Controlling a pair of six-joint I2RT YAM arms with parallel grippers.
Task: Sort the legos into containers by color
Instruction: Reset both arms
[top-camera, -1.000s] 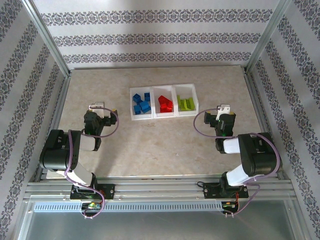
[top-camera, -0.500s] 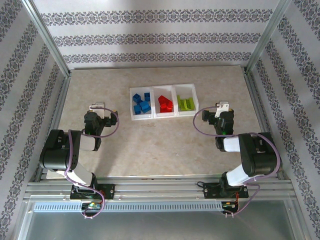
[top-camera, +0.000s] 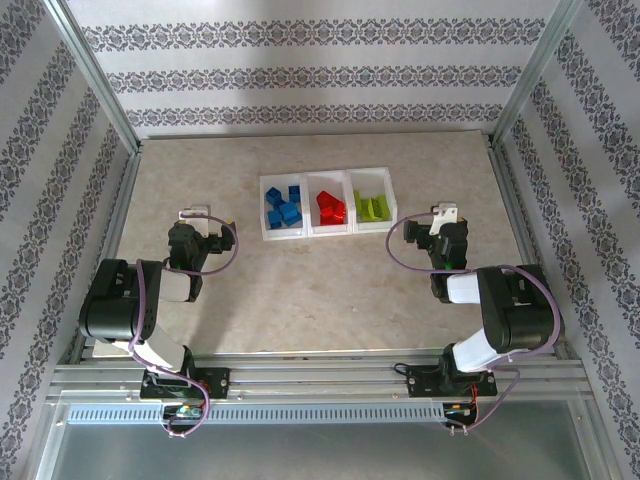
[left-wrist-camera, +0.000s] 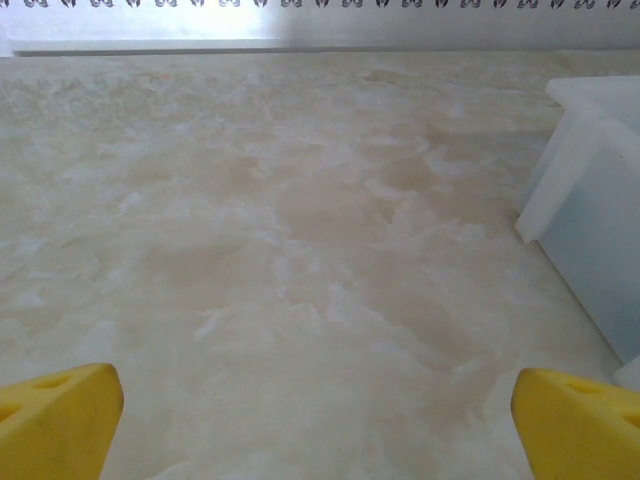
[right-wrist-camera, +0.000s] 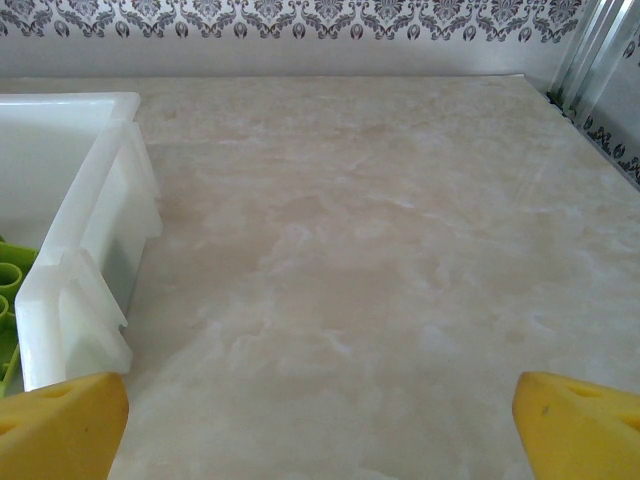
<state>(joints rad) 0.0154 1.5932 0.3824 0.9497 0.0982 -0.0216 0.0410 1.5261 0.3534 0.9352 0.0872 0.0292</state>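
Legos (top-camera: 290, 212) sit in neither pincer. The left pincer (left-wrist-camera: 320, 425) has its yellow fingertips (left-wrist-camera: 60, 420) spread wide over bare tabletop (left-wrist-camera: 300, 220), and the right pincer (right-wrist-camera: 320, 425) is spread just as wide with nothing between.

Since a second ago the right pincer has crept slightly toward the containers (top-camera: 330, 235) and then stopped; the left pincer has not stirred. One hangs left of the containers and the other right, both well apart from the row.

Inside the containers, blue legos (top-camera: 283, 208) lie in the left bin, red legos (top-camera: 328, 207) in the middle and lime legos (top-camera: 372, 206) in the right. No loose brick lies around the containers, so I judge the sorting done.

The bricks are too small to count. The left wrist view cuts the containers off at its edge, hiding their contents, and the right wrist view clips the lime legos at its frame edge.
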